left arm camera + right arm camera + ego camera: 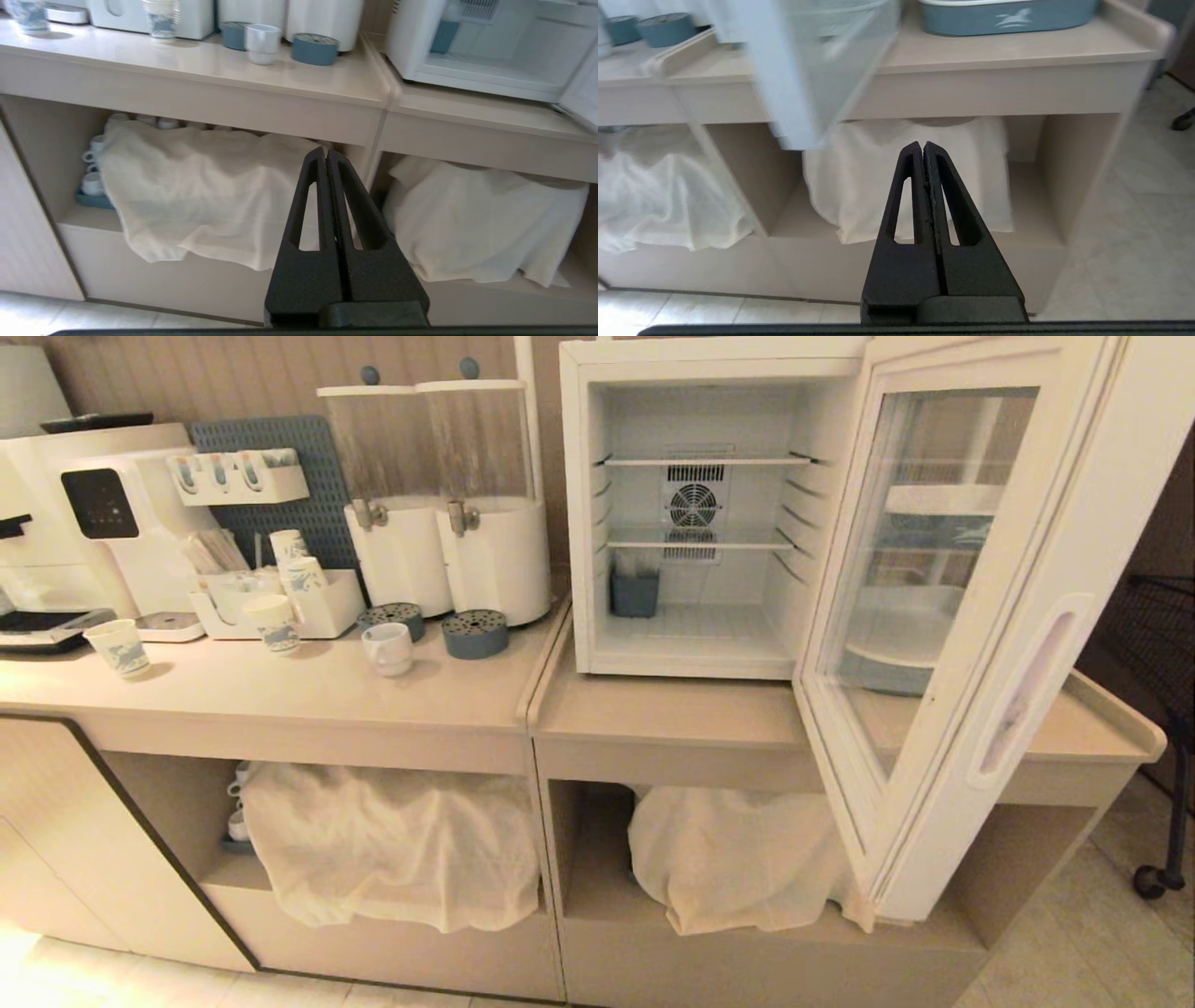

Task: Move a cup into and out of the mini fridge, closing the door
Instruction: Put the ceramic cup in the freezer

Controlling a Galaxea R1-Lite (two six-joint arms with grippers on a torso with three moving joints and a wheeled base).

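Standing on the beige counter (308, 695), one squat white ceramic mug with a loop handle (387, 648) sits between two round grey-blue perforated drip trays (475, 634), in front of two clear-topped drink dispensers (495, 485). One white boxy mini fridge (691, 513) is beside them, its glass-windowed door (934, 607) swung wide; two wire shelves and one small blue box (635, 593) show inside. Two cream cloths (392, 840) hide most of the lower shelves. Neither arm appears in the head view; the left gripper (326, 156) and right gripper (923, 149) both hang low before the cabinet, fingers pressed together, empty.
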